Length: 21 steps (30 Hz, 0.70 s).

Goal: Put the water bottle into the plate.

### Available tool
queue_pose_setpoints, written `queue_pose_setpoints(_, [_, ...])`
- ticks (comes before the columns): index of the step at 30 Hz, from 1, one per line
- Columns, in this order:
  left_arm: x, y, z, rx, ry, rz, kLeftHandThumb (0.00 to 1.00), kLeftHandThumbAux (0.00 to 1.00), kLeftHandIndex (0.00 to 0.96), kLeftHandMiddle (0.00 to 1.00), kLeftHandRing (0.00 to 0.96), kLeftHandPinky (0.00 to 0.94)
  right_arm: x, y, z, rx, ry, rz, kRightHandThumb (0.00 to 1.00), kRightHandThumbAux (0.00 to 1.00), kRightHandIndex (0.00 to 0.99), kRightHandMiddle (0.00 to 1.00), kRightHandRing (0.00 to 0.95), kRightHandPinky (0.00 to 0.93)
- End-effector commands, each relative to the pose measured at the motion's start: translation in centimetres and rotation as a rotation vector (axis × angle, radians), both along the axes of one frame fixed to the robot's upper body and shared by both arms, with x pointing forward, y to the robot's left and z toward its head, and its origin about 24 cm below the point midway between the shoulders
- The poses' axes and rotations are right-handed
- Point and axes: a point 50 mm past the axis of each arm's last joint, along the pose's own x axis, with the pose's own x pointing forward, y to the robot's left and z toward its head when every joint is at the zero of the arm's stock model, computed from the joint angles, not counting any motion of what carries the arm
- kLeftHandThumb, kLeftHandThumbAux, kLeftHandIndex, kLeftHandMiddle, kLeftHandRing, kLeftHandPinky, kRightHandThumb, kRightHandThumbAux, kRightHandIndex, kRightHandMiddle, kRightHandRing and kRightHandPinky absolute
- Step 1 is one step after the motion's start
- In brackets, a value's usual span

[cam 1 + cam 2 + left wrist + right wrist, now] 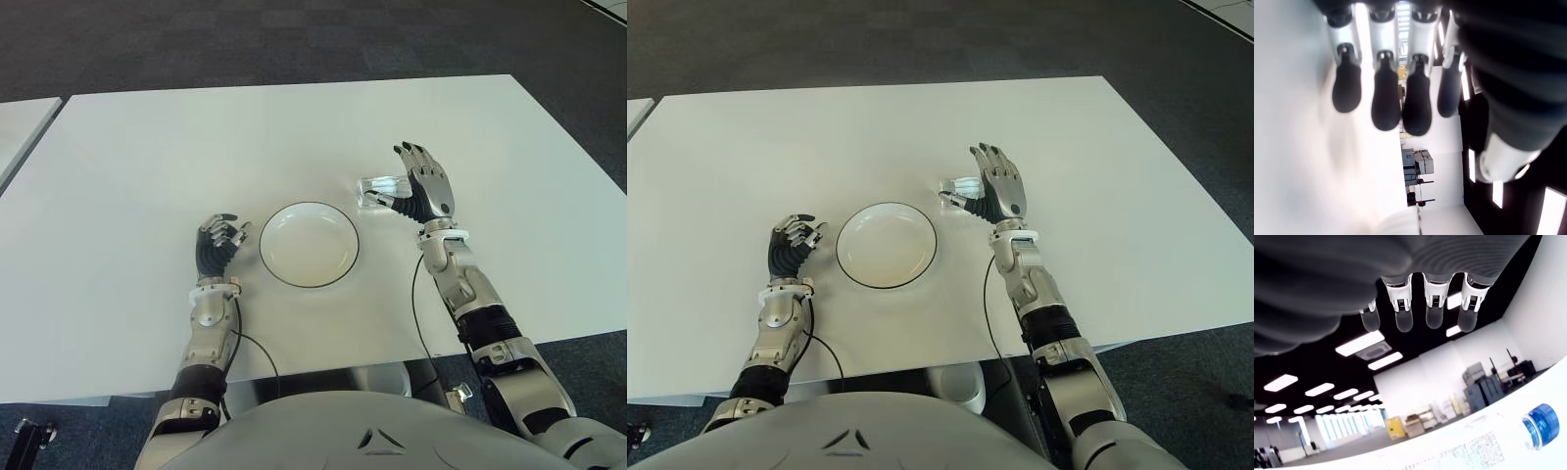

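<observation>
The clear water bottle (375, 187) with a blue cap (1541, 425) lies on its side on the white table (147, 157), just right of the white dark-rimmed plate (309, 245). The plate holds nothing. My right hand (416, 181) stands over the bottle's right end with its fingers (1433, 316) stretched out straight and its thumb by the bottle's near side, not closed on it. Part of the bottle is hidden behind this hand. My left hand (217, 240) shows left of the plate, fingers (1385, 103) loosely bent and holding nothing.
The table's front edge runs just below both forearms. A second white table's corner (20, 122) shows at the far left. Dark carpet (294, 39) lies beyond the far edge.
</observation>
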Motion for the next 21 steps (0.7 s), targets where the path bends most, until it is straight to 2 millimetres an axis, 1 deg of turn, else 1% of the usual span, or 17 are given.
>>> queue_pose_setpoints(1, [-3.1, -0.1, -3.4, -0.033, 0.21, 0.03, 0.706, 0.717, 0.435, 0.676, 0.669, 0.655, 1.2, 0.1, 0.7, -0.054, 0.052, -0.019, 0.618, 0.205, 0.0, 0.0, 0.0, 0.0])
queue_pose_setpoints(12, [-3.2, 0.2, -3.4, -0.031, 0.206, 0.039, 0.706, 0.717, 0.435, 0.68, 0.674, 0.653, 3.5, -0.2, 0.5, -0.131, 0.149, -0.035, 0.66, 0.203, 0.0, 0.0, 0.0, 0.0])
queue_pose_setpoints(18, [-3.2, 0.2, -3.4, -0.028, 0.207, 0.039, 0.706, 0.716, 0.435, 0.682, 0.677, 0.655, 4.9, -0.8, -1.1, -0.194, 0.225, -0.047, 0.661, 0.196, 0.0, 0.0, 0.0, 0.0])
queue_pose_setpoints(21, [-3.2, 0.2, -3.3, -0.027, 0.206, 0.038, 0.707, 0.716, 0.435, 0.68, 0.675, 0.652, 5.6, -0.8, -2.1, -0.269, 0.306, -0.051, 0.669, 0.197, 0.0, 0.0, 0.0, 0.0])
